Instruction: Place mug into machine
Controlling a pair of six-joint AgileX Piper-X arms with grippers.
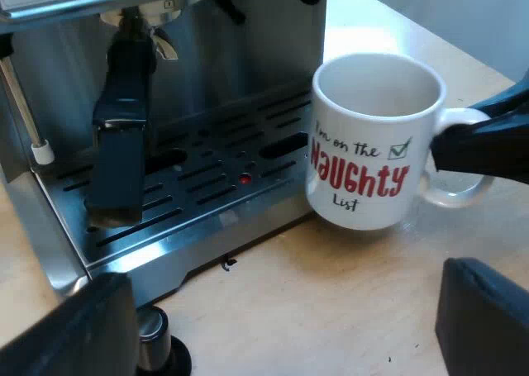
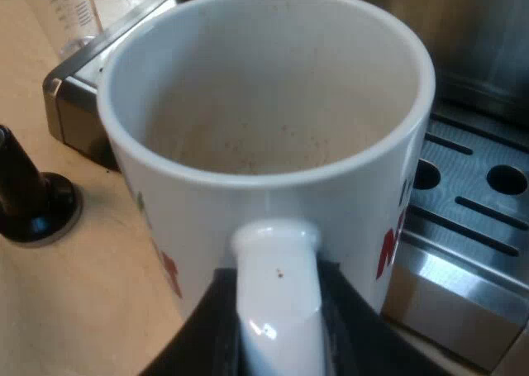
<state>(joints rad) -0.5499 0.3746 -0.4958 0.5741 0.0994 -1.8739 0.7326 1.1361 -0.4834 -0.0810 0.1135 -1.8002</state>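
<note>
Two black fingers point(image 2: 202, 330) of the right gripper point(image 2: 277, 330) are clenched on the white handle of the mug point(image 2: 264, 103), one on each side. The mug is upright and empty, its mouth facing the right wrist camera. In the left wrist view, red and black lettering on its side reads "I'm on the Naughty List". It sits just beside the front corner of the drip tray point(image 1: 190, 186) of the espresso machine point(image 1: 248, 70), not over the slotted grate. Whether its base touches the wooden table point(image 1: 331, 293) cannot be told.

The left gripper point(image 1: 281, 310) hovers low over the table at the machine's front, its fingers spread wide and holding nothing. Above the tray, the holder's dark handle point(image 1: 120, 136) juts out from the machine. A tamper point(image 2: 29, 198) with a black knob stands on the table near the tray's other corner, and a measuring glass point(image 2: 70, 8) stands just beyond it.
</note>
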